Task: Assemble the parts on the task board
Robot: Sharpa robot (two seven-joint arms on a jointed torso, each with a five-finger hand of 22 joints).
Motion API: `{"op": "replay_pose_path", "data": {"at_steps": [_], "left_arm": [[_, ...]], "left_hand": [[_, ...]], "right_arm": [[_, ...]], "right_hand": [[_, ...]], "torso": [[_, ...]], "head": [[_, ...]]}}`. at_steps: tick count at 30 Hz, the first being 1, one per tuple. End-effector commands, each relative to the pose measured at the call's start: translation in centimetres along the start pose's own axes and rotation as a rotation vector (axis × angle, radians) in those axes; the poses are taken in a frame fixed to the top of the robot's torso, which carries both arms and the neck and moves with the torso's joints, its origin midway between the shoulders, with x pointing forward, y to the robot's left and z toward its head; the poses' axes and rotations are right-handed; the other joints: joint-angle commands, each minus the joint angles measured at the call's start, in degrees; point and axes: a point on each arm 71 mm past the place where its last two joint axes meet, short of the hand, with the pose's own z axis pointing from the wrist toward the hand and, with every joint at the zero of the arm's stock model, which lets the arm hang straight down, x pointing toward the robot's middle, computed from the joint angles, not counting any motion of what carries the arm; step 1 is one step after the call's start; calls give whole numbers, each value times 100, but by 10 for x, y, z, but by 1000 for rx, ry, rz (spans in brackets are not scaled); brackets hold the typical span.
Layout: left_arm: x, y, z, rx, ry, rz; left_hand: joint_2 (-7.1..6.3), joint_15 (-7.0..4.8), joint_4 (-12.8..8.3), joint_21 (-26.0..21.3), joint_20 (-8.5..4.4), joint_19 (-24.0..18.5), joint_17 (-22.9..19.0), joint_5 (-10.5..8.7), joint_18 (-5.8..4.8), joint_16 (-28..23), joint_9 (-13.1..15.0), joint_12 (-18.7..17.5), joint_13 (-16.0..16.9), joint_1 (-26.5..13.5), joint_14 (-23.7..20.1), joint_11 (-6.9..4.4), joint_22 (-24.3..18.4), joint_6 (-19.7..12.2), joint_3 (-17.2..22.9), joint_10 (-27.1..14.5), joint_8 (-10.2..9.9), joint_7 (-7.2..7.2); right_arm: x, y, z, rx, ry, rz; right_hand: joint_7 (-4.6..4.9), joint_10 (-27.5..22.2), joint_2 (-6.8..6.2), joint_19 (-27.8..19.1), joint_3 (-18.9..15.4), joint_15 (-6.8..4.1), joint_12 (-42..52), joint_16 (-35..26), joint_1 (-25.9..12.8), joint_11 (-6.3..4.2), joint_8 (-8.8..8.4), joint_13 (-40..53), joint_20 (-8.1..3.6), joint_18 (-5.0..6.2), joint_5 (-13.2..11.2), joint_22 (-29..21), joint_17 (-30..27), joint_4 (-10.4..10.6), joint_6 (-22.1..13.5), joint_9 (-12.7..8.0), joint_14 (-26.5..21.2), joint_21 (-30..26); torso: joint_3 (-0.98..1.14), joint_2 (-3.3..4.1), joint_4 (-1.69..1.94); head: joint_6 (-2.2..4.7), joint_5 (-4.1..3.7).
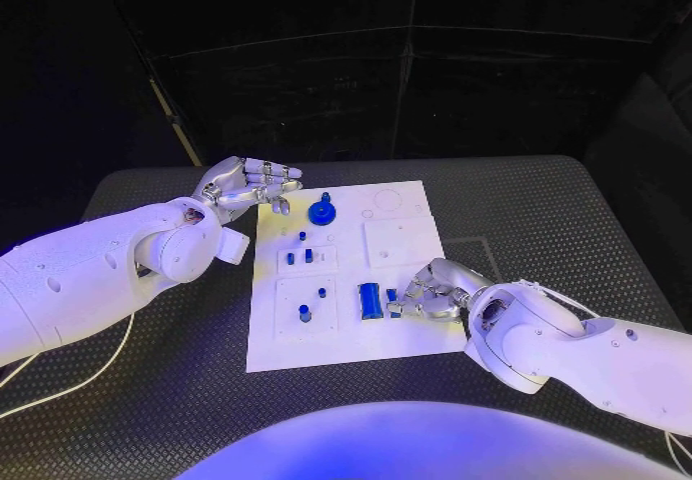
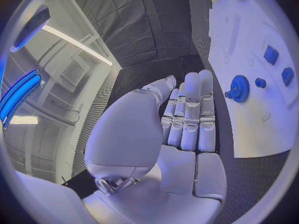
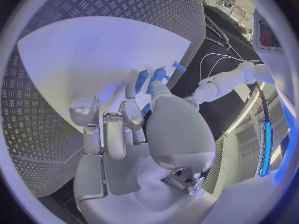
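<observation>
The white task board [image 1: 411, 225] lies in the middle of the table. On it, a blue gear [image 1: 322, 211] stands near the far edge, with small blue pegs [image 1: 300, 256] below it and two more small parts [image 1: 306, 312] nearer me. A larger blue block [image 1: 371, 300] lies near the board's right side. My right hand [image 1: 437, 290] rests on the board beside that block. Its thumb and a finger rest beside a small blue part [image 1: 392, 296] [image 3: 142, 79]. My left hand [image 1: 254, 186] hovers at the board's far left corner, fingers side by side and lightly bent, holding nothing. The gear [image 2: 239, 88] lies just past its fingertips [image 2: 193, 84].
The board has raised plates [image 1: 397, 243] on both halves. Black textured table [image 1: 577, 215] surrounds the board on all sides. A white cable [image 1: 80, 370] trails under my left arm at the table's near left.
</observation>
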Motion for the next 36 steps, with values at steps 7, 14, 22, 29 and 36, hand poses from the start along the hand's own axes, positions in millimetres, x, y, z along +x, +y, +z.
{"op": "replay_pose_path", "data": {"at_steps": [7, 14, 22, 29, 36], "left_arm": [[0, -1, 0, 3, 10, -7], [0, -1, 0, 2, 9, -7], [1, -1, 0, 2, 10, -7], [0, -1, 0, 3, 9, -7], [0, -1, 0, 3, 7, -6]], "left_hand": [[37, -6, -42, -29, 8, -25, -6, -16, 76, -24, -3, 23, 4, -3, -33, 11, -9, -29, 0, -36, 13, 7], [37, -6, -42, -29, 8, -25, -6, -16, 76, -24, -3, 23, 4, -3, -33, 11, -9, -29, 0, -36, 13, 7], [37, -6, -42, -29, 8, -25, -6, -16, 76, -24, -3, 23, 4, -3, -33, 11, -9, -29, 0, -36, 13, 7], [37, -6, -42, -29, 8, -25, -6, -16, 76, -24, -3, 23, 4, -3, -33, 11, -9, -29, 0, -36, 13, 7], [37, -6, -42, -29, 8, -25, -6, -16, 76, -24, -3, 23, 4, -3, -33, 11, -9, -29, 0, -36, 13, 7]], "right_arm": [[-3, 2, -5, -61, -2, -25], [-4, -1, -5, -59, 4, -34], [-3, -3, 0, -45, 3, -62], [-1, -1, 5, -45, -4, -92], [-2, 1, 5, -59, -33, -83]], "right_hand": [[35, -36, 37, -57, -133, 23, -28, -30, 298, 23, -29, -5, 8, -17, -265, -14, 833, -22, -28, 26, 460, -31], [34, -37, 75, -55, -203, 23, -28, -28, 455, 23, -26, -4, 10, -17, -345, -13, 839, -42, -25, 42, 462, -35], [24, -31, 174, -43, -244, 16, -16, -23, 758, 13, -11, 8, 5, -19, -393, 8, 851, -146, -1, 68, 464, -28], [12, -29, 208, -32, -282, 4, -16, -15, 1092, -1, 5, 12, -6, -23, -561, 28, 865, -328, 23, 90, 467, -22], [8, -18, 243, -24, -379, 4, -6, -12, 1008, -2, 24, 20, -7, -26, -447, 38, 871, -262, 50, 105, 469, -17]], "torso": [[5, -3, -7], [-2, -5, 0], [-3, 1, 13], [-1, 5, 6], [0, -5, -9]], "head": [[0, 6], [0, -5], [0, -1], [0, 23], [0, 26]]}}
